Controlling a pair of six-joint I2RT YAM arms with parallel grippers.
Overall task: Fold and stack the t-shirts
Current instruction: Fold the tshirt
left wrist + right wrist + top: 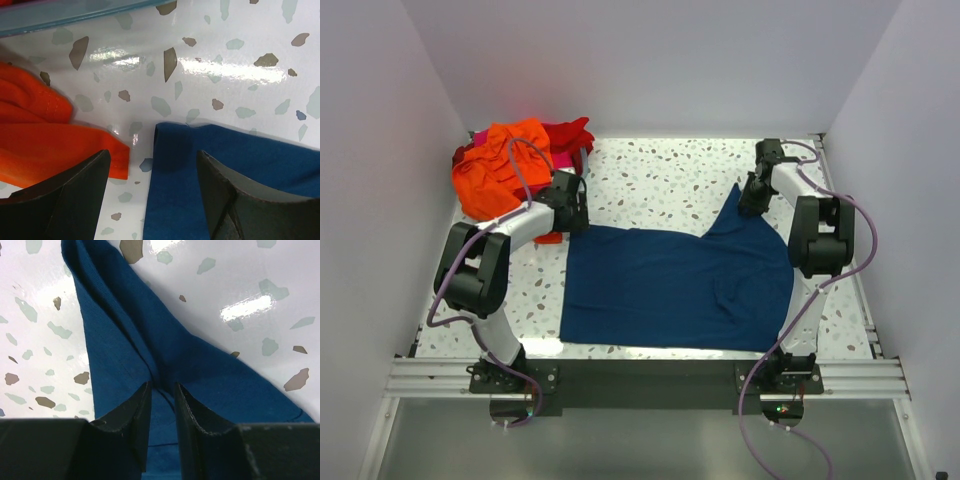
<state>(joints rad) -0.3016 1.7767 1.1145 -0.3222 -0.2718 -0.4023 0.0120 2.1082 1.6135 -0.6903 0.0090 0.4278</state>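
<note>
Terrazzo table (660,185) holds navy t-shirt (670,285).

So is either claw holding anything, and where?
The right gripper is closing on a raised fold at the far right corner of the navy t-shirt. The left gripper is open, holding nothing.

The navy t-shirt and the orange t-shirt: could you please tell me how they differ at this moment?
The navy t-shirt lies spread nearly flat in the middle of the table; the orange t-shirt is bunched in a heap at the far left. The right gripper is closing on a raised corner of the navy t-shirt; no gripper holds the orange t-shirt. Both are soft cloth.
</note>
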